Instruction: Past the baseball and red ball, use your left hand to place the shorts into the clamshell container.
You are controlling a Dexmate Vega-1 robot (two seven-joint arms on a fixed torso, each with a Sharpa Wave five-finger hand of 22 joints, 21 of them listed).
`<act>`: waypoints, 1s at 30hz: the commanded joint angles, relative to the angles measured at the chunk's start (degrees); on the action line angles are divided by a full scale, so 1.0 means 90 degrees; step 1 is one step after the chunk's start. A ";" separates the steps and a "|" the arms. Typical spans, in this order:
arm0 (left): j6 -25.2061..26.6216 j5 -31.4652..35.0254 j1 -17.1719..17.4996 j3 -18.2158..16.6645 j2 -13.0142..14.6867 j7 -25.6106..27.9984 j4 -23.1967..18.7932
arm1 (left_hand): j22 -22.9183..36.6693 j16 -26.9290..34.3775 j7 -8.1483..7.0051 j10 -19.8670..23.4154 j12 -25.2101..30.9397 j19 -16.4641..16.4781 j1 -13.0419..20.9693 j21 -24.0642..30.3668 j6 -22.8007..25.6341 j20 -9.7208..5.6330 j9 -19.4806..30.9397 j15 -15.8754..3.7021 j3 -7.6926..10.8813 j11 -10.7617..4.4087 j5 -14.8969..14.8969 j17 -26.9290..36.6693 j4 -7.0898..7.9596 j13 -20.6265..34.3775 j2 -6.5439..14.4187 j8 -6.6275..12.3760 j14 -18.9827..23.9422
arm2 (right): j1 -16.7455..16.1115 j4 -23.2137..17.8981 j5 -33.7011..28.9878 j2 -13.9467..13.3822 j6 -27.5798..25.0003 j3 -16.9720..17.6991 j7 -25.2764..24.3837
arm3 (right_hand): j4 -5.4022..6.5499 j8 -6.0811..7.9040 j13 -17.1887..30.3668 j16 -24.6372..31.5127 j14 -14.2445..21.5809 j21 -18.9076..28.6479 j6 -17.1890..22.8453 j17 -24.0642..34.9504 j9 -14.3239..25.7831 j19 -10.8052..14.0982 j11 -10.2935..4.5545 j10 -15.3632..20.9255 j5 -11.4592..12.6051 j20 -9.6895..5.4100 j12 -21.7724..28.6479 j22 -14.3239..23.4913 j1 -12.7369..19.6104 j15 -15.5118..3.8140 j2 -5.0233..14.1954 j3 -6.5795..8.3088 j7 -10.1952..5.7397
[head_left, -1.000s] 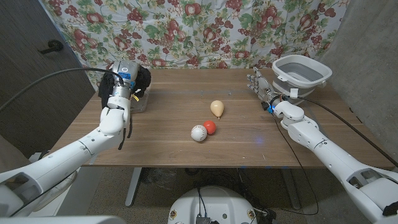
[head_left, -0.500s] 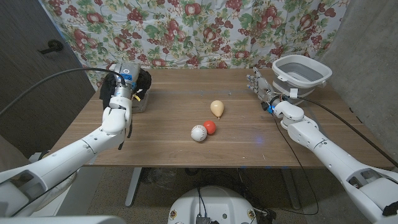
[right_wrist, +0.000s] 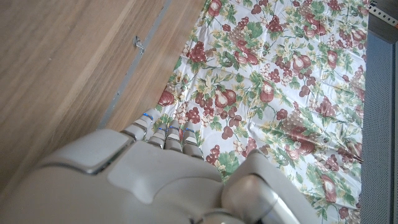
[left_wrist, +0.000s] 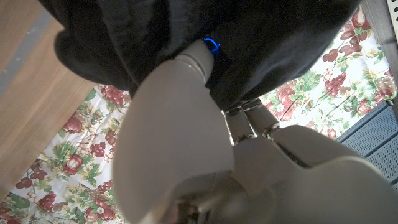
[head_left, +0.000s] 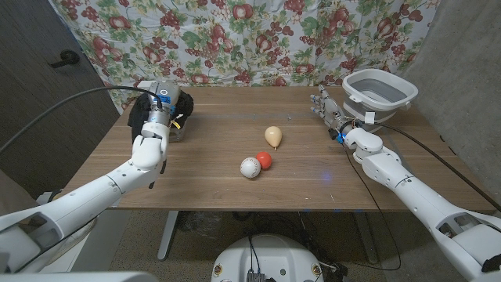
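My left hand is at the table's far left, gripping the black shorts, which bunch up around it. In the left wrist view its fingers dig into the dark cloth of the shorts. The hand and shorts hang right over a clear clamshell container, mostly hidden beneath them. The baseball and red ball touch each other at mid-table, well to the right of that hand. My right hand stands at the far right, fingers extended and holding nothing.
A beige pear-shaped object lies just beyond the two balls. A grey basin stands at the far right corner behind my right hand. A floral cloth hangs behind the table. Cables trail from both wrists.
My left hand has shifted slightly right and lower with the shorts, settling over the clamshell container. The balls and the right arm have not moved.
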 commanded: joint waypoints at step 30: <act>-0.0305 -0.0287 -0.0285 0.0218 -0.0284 -0.0522 0.0508 | 0.1167 0.0025 0.0247 0.0089 -0.0066 0.0395 0.0048 0.0881 0.0352 -0.1519 -0.0010 -0.1089 0.0278 -0.0023 0.0026 0.1500 0.0339 -0.0048 0.0179 -0.0002 0.0393 | 0.0110 0.0130 -0.0006 0.0061 0.0031 -0.0024 0.0055 | -0.0014 -0.0007 0.0010 0.0018 0.0018 -0.0020 0.0067 0.0017 0.0015 -0.0001 0.0035 -0.0008 -0.0023 0.0027 0.0019 0.0008 0.0067 -0.0006 0.0019 0.0040 -0.0011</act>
